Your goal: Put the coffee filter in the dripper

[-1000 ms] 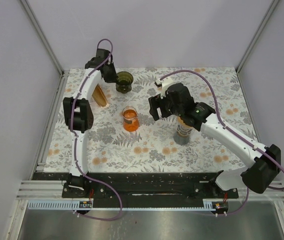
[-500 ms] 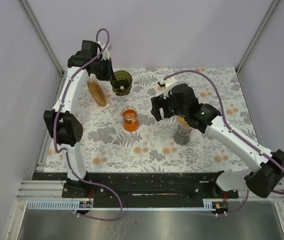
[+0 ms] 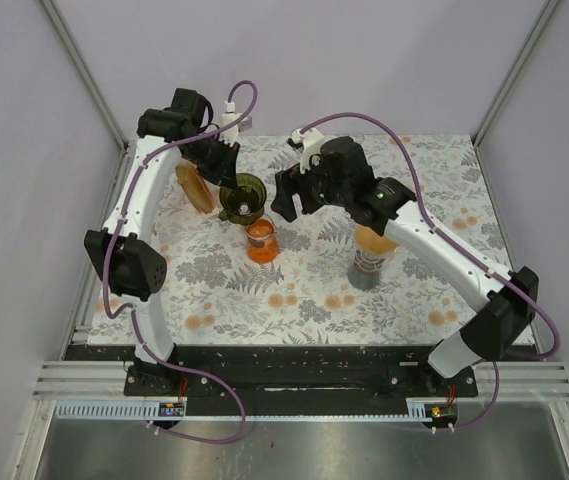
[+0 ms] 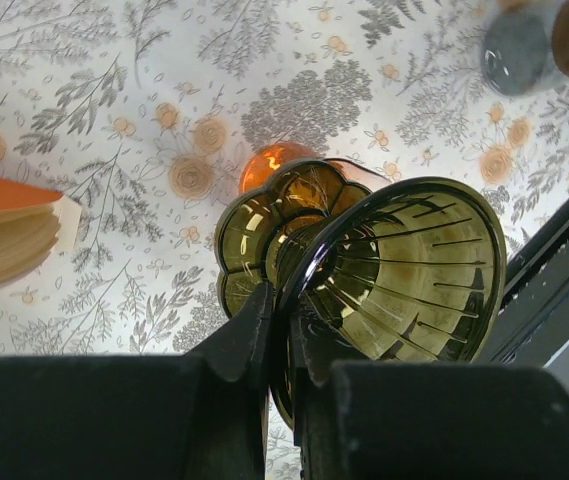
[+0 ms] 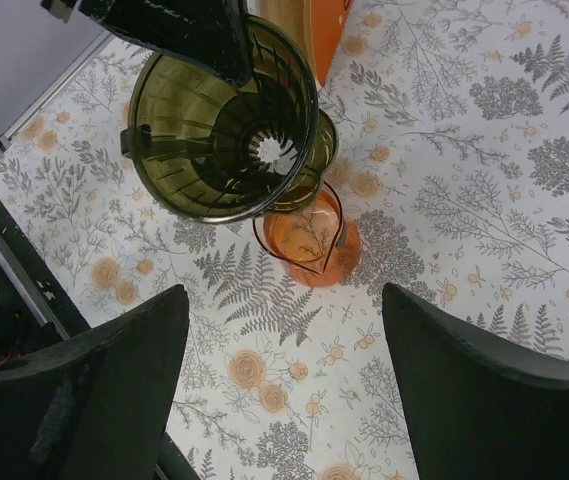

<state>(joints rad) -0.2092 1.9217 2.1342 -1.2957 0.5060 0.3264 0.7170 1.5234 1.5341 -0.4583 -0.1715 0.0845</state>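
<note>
- Left pincer (image 4: 282,318): closed on the dripper's rim, one finger inside the cone and one outside.
- Dripper (image 4: 404,270): held off the table in that grip. Ribbed inside is bare, drain hole unobstructed, no paper in it. From the right wrist its base overlaps the beaker's mouth; whether they touch cannot be told.
- Beaker (image 5: 309,240): orange glass, upright on the table (image 3: 414,310), directly under the dripper.
- Right pincer (image 5: 289,350): jaws wide apart, holding nothing, hanging above the beaker and dripper, just beside the left pincer in the top view.
- Filters (image 3: 196,188): tan stack on edge at the table's left side, near the dripper but apart from it, no pincer on it.
- Canister (image 3: 366,268): grey, upright, right of the beaker, under the right arm; not involved.
- Progress, judged: early. Dripper appears to be on its way onto the beaker as a stand. Left to do: seat it, take one filter from the stack, set it inside the cone.
</note>
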